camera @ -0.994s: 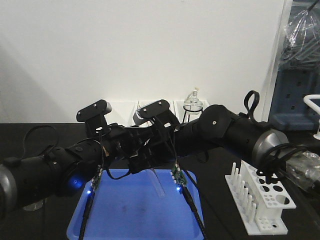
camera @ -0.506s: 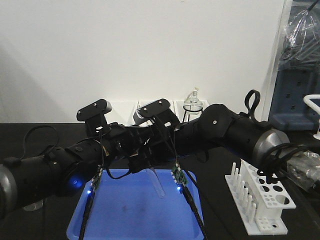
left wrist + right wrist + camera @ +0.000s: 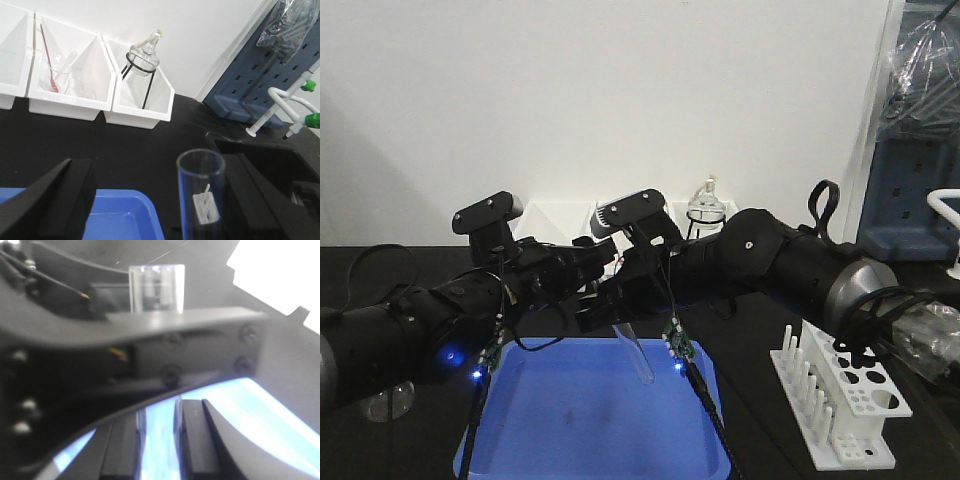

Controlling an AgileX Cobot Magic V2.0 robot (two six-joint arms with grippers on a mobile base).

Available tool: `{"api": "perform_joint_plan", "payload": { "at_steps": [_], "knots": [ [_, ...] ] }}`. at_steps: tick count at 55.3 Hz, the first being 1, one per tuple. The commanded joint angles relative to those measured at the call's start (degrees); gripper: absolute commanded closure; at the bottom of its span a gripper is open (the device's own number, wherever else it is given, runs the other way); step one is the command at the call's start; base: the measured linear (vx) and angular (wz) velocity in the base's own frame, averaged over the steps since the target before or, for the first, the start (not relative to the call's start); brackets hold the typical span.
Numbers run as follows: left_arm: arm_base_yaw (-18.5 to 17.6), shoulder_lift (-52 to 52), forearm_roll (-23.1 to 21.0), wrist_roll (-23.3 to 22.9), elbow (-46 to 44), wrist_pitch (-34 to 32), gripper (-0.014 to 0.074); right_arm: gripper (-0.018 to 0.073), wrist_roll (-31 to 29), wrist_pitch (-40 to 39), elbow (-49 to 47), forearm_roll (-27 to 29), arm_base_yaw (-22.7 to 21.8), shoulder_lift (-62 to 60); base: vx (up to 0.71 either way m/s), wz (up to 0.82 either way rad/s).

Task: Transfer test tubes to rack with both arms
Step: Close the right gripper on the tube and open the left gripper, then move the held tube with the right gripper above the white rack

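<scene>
One clear test tube (image 3: 638, 357) hangs tilted above the blue tray (image 3: 580, 425), with my right gripper (image 3: 620, 322) shut on its upper part. In the right wrist view the test tube (image 3: 159, 440) sits pinched between both fingers, and its open top shows above a black bar. My left gripper (image 3: 592, 268) is just left of it. In the left wrist view its jaws are wide apart, with the tube's open mouth (image 3: 201, 172) close beside the right finger (image 3: 260, 200). The white rack (image 3: 845, 405) stands at the right, with no tubes in it.
White bins (image 3: 125, 107) line the back wall. One holds a round flask on a wire stand (image 3: 144, 52), another a beaker with a pink rod (image 3: 54, 75). A blue pegboard (image 3: 270, 70) with white fittings stands at the right. Cables dangle from both arms over the tray.
My left arm has drawn back to the left, away from the tube. The tube stays in my right gripper, slightly higher over the tray.
</scene>
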Motion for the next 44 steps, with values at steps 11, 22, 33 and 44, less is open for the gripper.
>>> {"api": "perform_joint_plan", "payload": {
  "at_steps": [11, 22, 33, 44],
  "knots": [
    [0.24, -4.74, -0.28, -0.01, -1.89, -6.98, 0.0021, 0.0571, 3.12, -5.68, -2.06, 1.25, -3.74, -3.83, 0.00, 0.00],
    [0.24, -6.40, -0.28, -0.01, -1.89, -9.38, 0.0021, 0.0571, 3.40, -7.50, -2.06, 1.38, -7.72, -3.75, 0.00, 0.00],
    [0.24, -7.82, 0.27, 0.03, -1.89, -9.21, 0.0021, 0.0571, 2.84, -16.73, -2.06, 1.71, -12.05, -3.80, 0.00, 0.00],
    [0.24, -7.82, 0.33, 0.25, -1.89, -5.89, 0.0021, 0.0571, 2.93, -21.32, -2.06, 1.70, -15.37, -5.21, 0.00, 0.00]
  ]
}}
